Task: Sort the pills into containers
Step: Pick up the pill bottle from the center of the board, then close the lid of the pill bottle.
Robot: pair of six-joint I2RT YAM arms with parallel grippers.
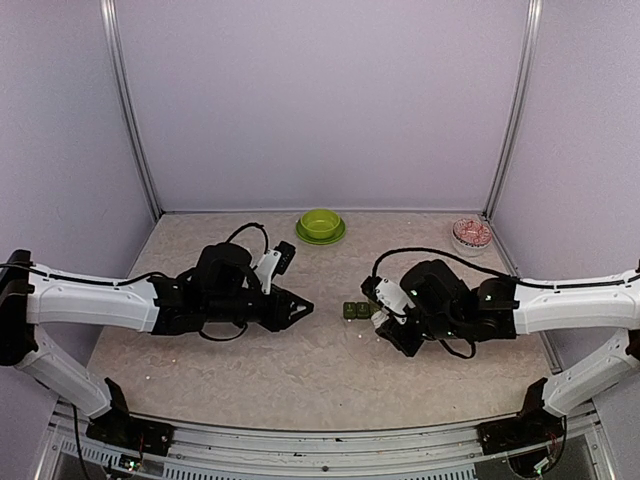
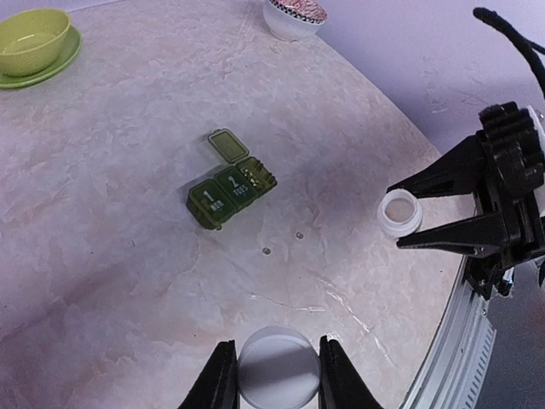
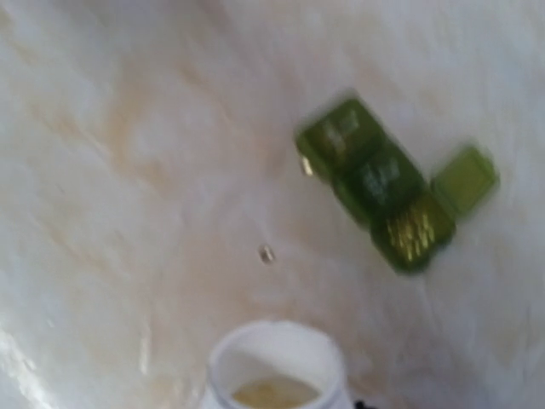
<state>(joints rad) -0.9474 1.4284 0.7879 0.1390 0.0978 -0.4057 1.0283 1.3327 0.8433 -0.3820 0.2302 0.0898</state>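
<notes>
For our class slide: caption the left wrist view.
Left pincer grips white cap; right pincer holds open bottle; two pills lie beside the pill box.

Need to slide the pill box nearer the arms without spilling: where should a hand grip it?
Likely best to pinch the pill box across its two long sides, over the closed compartments, coming straight down from above. It lies flat, and the end compartment's lid is flipped open with pills inside, so avoid that end.
</notes>
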